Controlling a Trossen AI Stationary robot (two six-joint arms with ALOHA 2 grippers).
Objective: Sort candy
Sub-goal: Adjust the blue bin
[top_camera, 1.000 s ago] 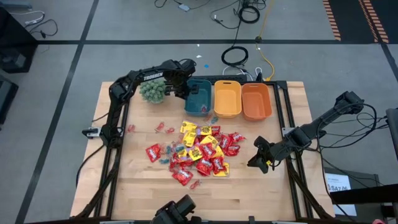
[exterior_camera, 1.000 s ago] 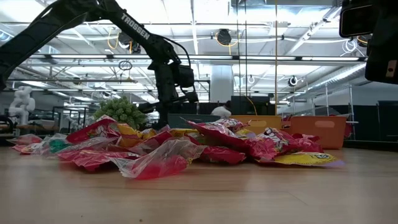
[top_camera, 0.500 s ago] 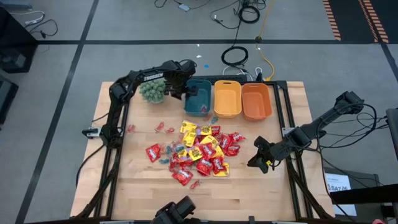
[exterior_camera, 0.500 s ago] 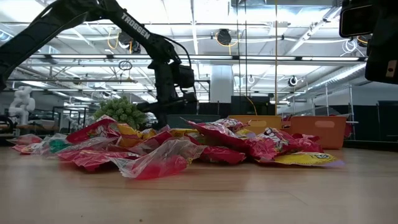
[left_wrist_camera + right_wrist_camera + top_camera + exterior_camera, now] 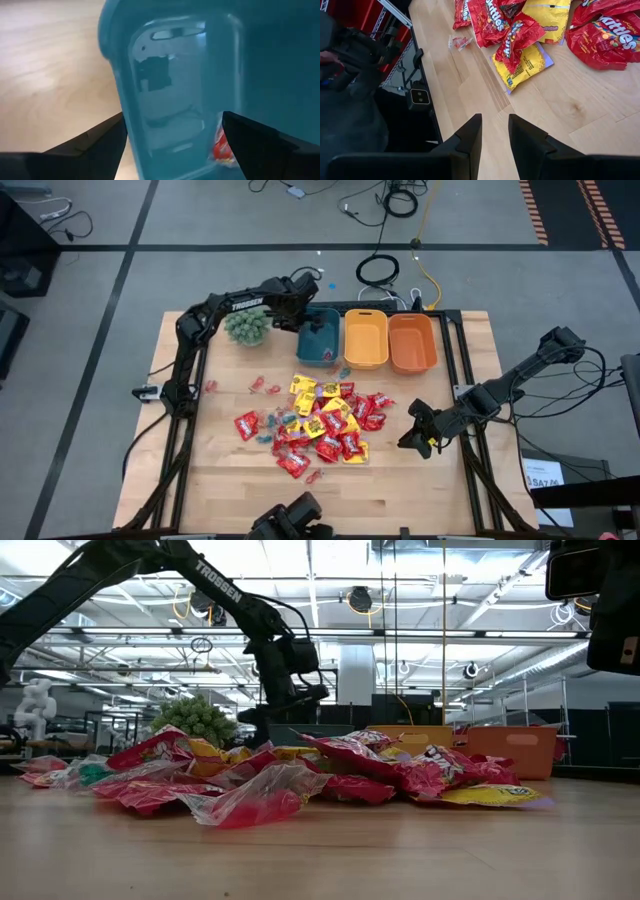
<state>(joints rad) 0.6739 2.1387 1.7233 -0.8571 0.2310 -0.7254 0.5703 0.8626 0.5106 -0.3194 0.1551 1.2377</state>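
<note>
The wooden table [image 5: 220,470] fills the scene, and the left arm [image 5: 215,310] sweeps up along its left edge, bends at the elbow near the far corner and reaches across past the green spiky plant [image 5: 246,326] toward the row of bins. Its left gripper [image 5: 300,308] hangs over the near-left rim of the teal bin [image 5: 322,340], and from the wrist camera the two dark fingers [image 5: 90,145] stand wide apart, one over bare wood and one over the bin's interior, with nothing between them. Down inside that bin lies one small red piece [image 5: 221,148] against the wall. Beside the teal bin sit the yellow bin [image 5: 365,338] and the orange bin [image 5: 412,342], side by side along the far edge. The right arm [image 5: 520,375] comes in from the right side, folded low, with the right gripper [image 5: 412,435] hovering well above the table near the right edge of the pile; its fingers [image 5: 470,135] are close together with only a narrow gap, gripping nothing. The candy [image 5: 325,425] lies heaped in the middle of the table, red and yellow packets overlapping, just short of the bins. In the low view the heap [image 5: 300,775] spreads across the foreground, with a clear-wrapped red sweet [image 5: 255,805] at the front. A few small strays [image 5: 264,388] lie scattered to the left of the pile, and one more [image 5: 211,387] sits near the left arm's base rail.
</note>
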